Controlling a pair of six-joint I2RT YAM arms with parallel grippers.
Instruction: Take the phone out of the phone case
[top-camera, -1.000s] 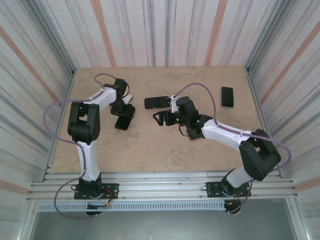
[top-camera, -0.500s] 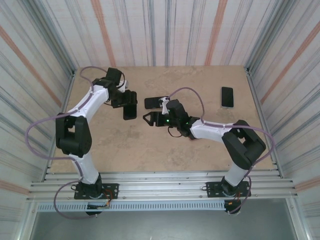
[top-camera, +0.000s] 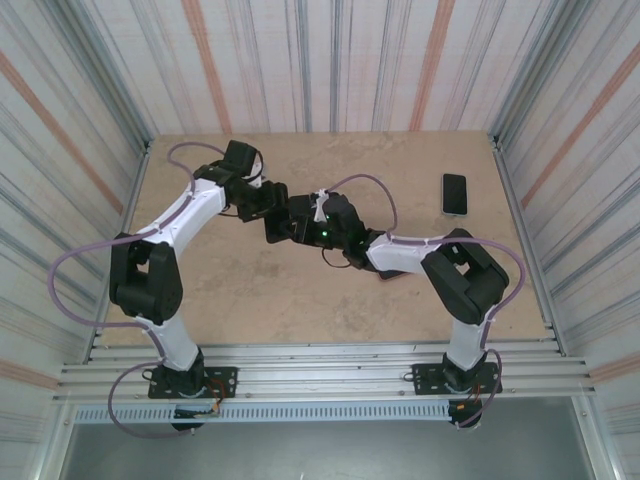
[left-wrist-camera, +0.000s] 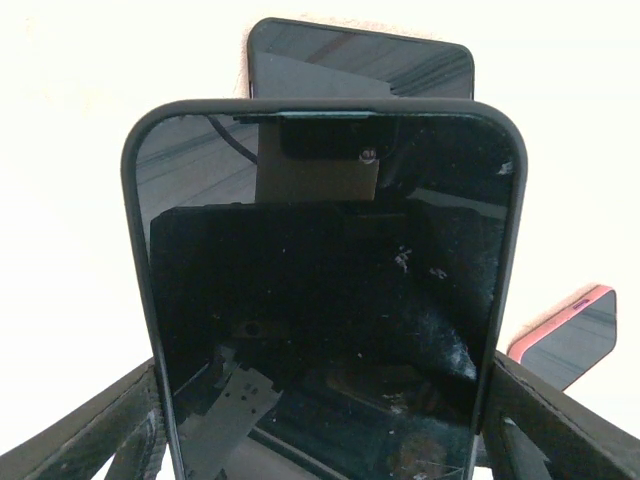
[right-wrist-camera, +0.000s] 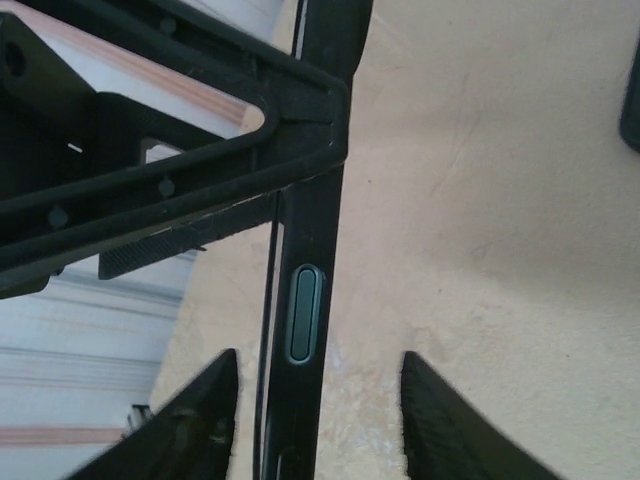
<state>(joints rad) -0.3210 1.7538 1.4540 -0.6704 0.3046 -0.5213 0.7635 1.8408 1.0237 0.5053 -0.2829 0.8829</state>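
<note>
As the left gripper (left-wrist-camera: 320, 430) clamps the phone case (left-wrist-camera: 140, 250), the right gripper (right-wrist-camera: 315, 420), jaws apart, straddles its edge; a pinch seems next

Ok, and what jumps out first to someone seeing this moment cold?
Over the middle of the tan table, the left gripper holds up a black smartphone in a dark case, screen towards its camera, while the right gripper straddles that phone's side edge, jaws not yet touching. Then a white-rimmed phone lying alone at its far right.
</note>
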